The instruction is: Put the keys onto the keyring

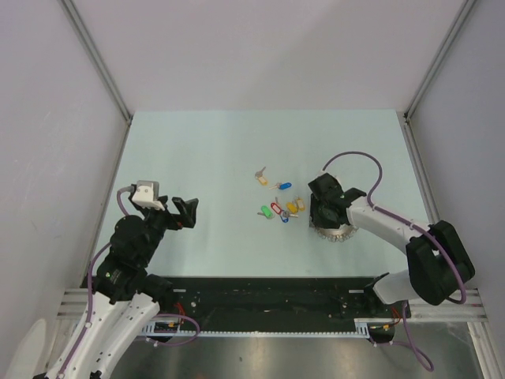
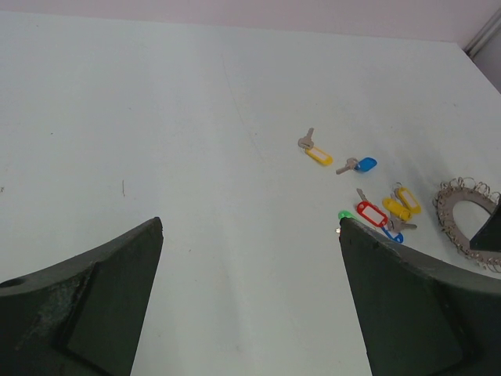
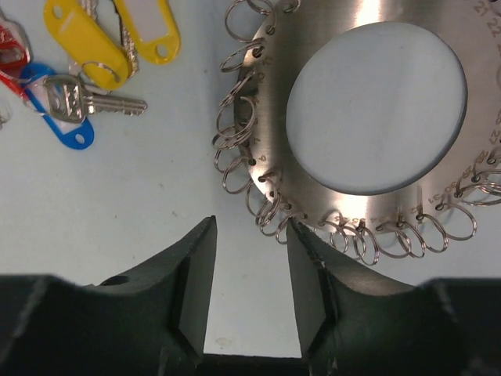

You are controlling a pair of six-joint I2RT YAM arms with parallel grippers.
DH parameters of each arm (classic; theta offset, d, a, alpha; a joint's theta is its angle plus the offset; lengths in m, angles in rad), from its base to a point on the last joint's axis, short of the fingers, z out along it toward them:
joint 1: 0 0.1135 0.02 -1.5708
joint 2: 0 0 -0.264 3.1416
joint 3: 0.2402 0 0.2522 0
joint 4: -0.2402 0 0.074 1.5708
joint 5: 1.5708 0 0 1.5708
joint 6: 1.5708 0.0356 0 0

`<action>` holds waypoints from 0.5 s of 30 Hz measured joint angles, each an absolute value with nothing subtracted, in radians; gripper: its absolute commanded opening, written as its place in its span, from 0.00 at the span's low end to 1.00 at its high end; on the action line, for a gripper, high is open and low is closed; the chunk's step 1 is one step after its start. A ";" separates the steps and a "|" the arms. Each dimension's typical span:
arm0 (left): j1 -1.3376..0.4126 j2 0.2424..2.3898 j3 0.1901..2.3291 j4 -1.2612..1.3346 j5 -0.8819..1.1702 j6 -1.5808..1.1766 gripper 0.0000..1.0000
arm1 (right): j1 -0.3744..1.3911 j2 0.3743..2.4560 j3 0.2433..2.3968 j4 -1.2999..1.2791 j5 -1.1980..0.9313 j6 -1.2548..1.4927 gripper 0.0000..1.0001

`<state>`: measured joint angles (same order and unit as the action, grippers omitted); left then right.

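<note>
Right fingers, matte black wedges, stand a narrow gap apart with only bare desk between them. One tip sits right at the wire loops of the keyring. That keyring is a flat disc of brushed steel with a round hole and small split rings hung along its rim. Tiny numbers are stamped beside the holes, but only 21 and 22 can be read. Just beside it lie the keys, silver, with glossy oval plastic tags in yellow, blue and red; their white paper inserts are blank. Left fingers gape wide above the pale matte desk, well apart from the keys.
</note>
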<state>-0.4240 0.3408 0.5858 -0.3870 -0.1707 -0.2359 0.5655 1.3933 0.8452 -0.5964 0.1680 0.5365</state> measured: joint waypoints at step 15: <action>-0.423 0.344 0.586 -0.387 -0.154 -0.236 1.00 | 0.566 1.448 0.769 -0.503 0.218 0.637 0.08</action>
<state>-0.4232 0.3435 0.5858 -0.3874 -0.1543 -0.2356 0.5663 1.4479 0.7692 -0.5034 0.2180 0.6369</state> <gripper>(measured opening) 0.996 0.160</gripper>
